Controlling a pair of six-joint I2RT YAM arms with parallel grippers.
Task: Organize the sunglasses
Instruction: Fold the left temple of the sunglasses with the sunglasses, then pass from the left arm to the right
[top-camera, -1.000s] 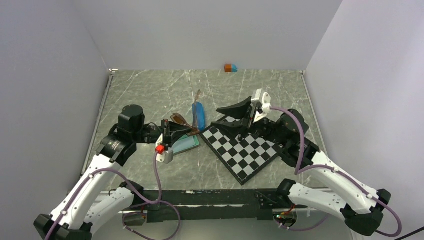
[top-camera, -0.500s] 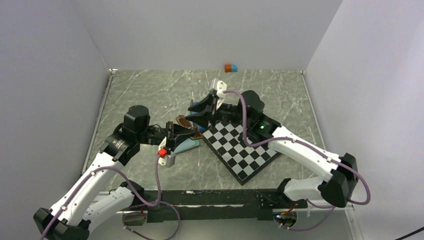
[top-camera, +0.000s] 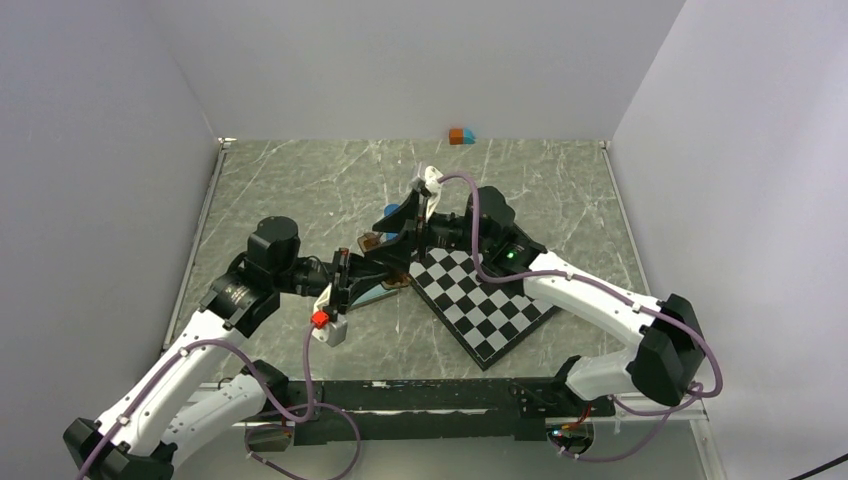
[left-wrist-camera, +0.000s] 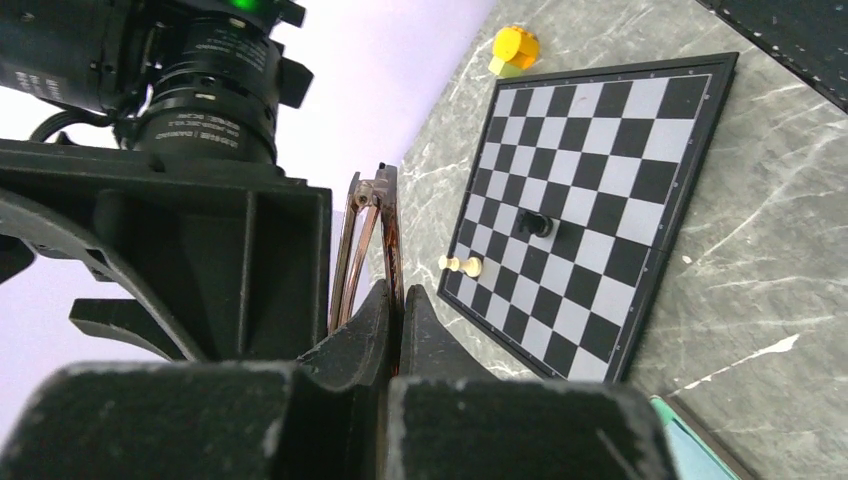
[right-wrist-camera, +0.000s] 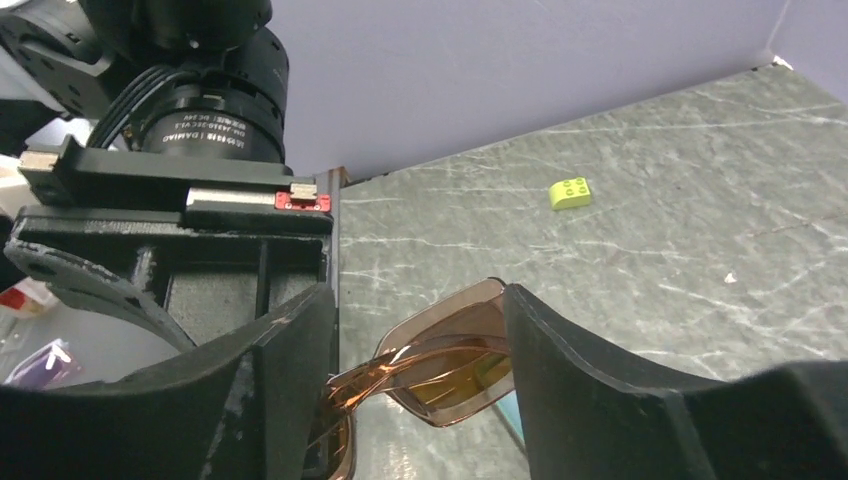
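Note:
The brown-framed sunglasses (top-camera: 374, 244) are held off the table, folded. My left gripper (top-camera: 347, 277) is shut on their thin frame; in the left wrist view the frame (left-wrist-camera: 392, 232) sticks up from between the shut jaws of this gripper (left-wrist-camera: 400, 300). My right gripper (top-camera: 400, 232) is open around the same pair. In the right wrist view the lenses (right-wrist-camera: 462, 368) sit between its spread fingers (right-wrist-camera: 575, 372), the right finger close against a lens edge. A small translucent purple thing (right-wrist-camera: 42, 362) shows at the left edge of that view; I cannot tell if it is the purple pair.
A chessboard (top-camera: 492, 300) lies to the right, with a black piece (left-wrist-camera: 535, 224), two white pawns (left-wrist-camera: 460, 265) and a yellow piece (left-wrist-camera: 515, 47) nearby. A light-blue flat box lies under the grippers. The blue case (top-camera: 392, 211) is mostly hidden. An orange-and-blue block (top-camera: 461, 136) sits at the back wall. A lime brick (right-wrist-camera: 570, 192) lies on the table.
My right arm has swung left from over the chessboard to the sunglasses, its open jaws now around them. My left gripper has shifted slightly right with the pair.

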